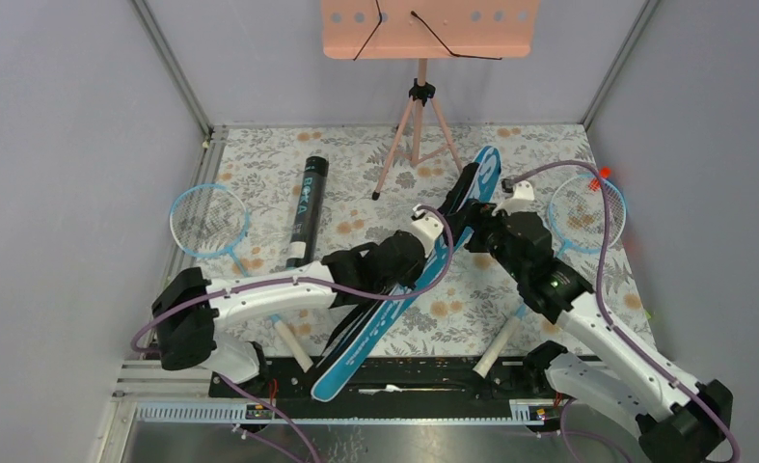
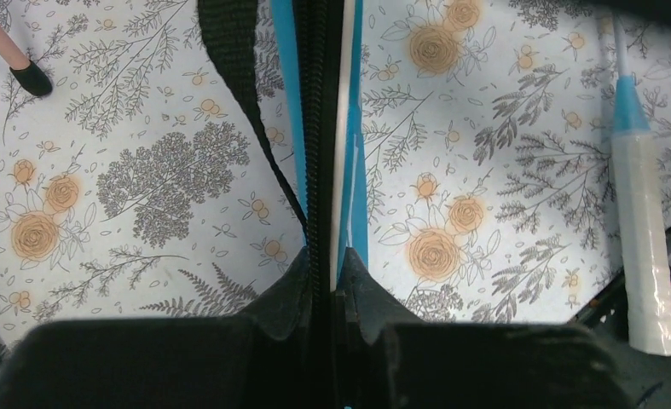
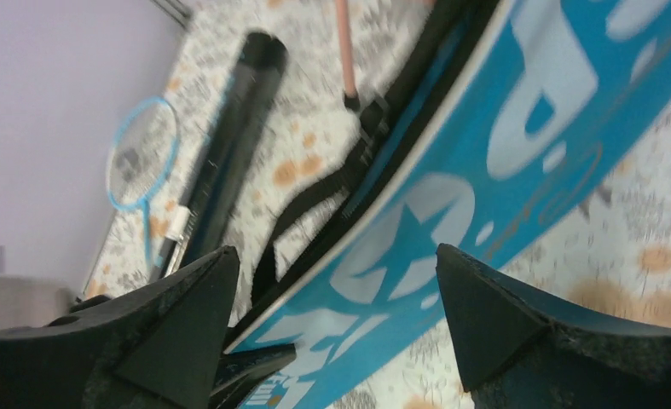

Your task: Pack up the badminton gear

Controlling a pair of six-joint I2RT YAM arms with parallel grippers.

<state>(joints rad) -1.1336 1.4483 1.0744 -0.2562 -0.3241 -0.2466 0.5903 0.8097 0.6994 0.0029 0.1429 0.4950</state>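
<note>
The left gripper (image 2: pixel 327 264) is clamped on the zipper edge of the blue bag (image 1: pixel 351 357), which stretches diagonally from the table's (image 1: pixel 259 169) near edge toward its far right. The right gripper (image 3: pixel 333 260) hangs over the bag, jaws wide apart. One racket (image 1: pixel 209 220) lies by the left edge and a second racket (image 1: pixel 587 207) by the right. The black tube (image 1: pixel 308 212) lies just right of the first.

The long blue bag (image 1: pixel 348 359) is stretching diagonally from near centre to far right, black zip edge facing up. The black tube (image 1: pixel 308 212) is lying left of it. One blue-rimmed racket (image 1: pixel 209 220) is lying far left, the other racket (image 1: pixel 587 207) right, white handles pointing nearward
</note>
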